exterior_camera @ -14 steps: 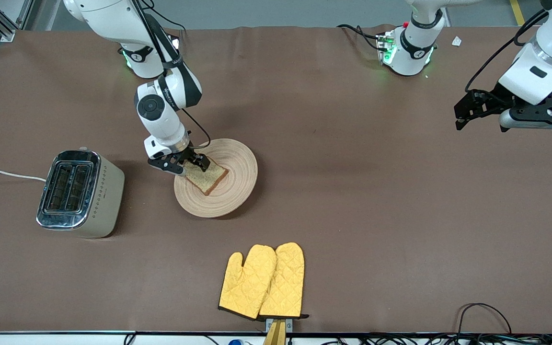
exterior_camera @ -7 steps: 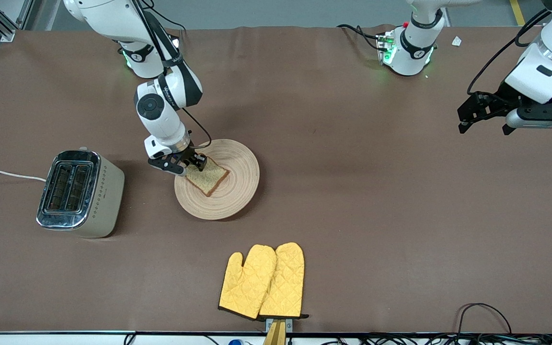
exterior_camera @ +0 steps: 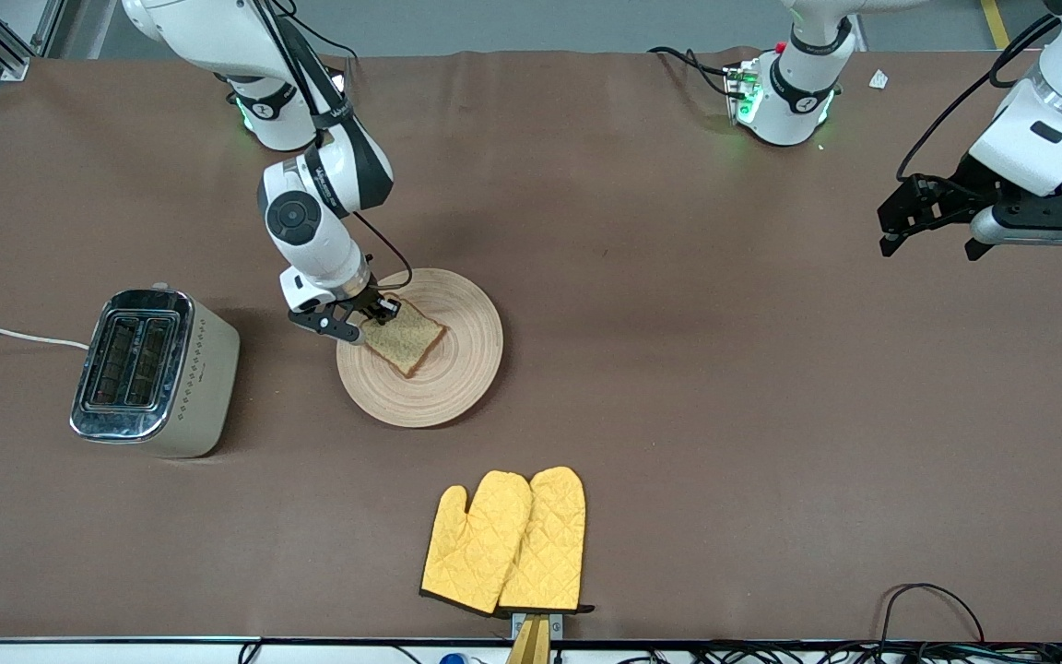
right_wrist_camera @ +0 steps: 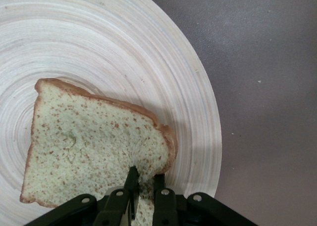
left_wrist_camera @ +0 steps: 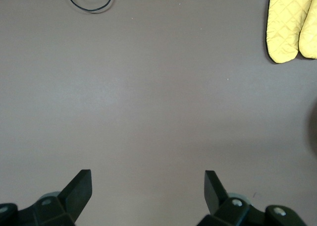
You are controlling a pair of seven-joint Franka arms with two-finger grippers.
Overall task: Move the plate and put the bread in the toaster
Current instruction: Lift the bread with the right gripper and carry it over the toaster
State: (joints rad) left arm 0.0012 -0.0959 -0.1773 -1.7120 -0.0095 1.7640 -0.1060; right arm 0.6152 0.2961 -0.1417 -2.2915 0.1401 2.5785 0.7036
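Note:
The round wooden plate [exterior_camera: 430, 369] lies mid-table, between the toaster and the table's middle. The bread [exterior_camera: 407, 337] slice is on it, its edge toward the toaster tilted up. My right gripper [exterior_camera: 372, 316] is shut on that edge; in the right wrist view the gripper [right_wrist_camera: 144, 182] pinches the bread [right_wrist_camera: 89, 146] over the plate [right_wrist_camera: 163, 52]. The cream toaster [exterior_camera: 155, 371] with chrome top stands toward the right arm's end of the table, slots up. My left gripper [exterior_camera: 895, 221] is open and empty, high over the left arm's end; the left wrist view shows its gripper [left_wrist_camera: 147, 186] over bare cloth.
A pair of yellow oven mitts [exterior_camera: 505, 542] lies near the table's front edge, nearer the camera than the plate; they also show in the left wrist view [left_wrist_camera: 292, 25]. The toaster's white cord [exterior_camera: 5, 334] runs off the table's end. Cables [exterior_camera: 927, 599] lie at the front edge.
My right gripper closed on the bread's edge and lifted it slightly; plate and bread shifted a little toward the left arm's end. The left gripper stayed about where it was.

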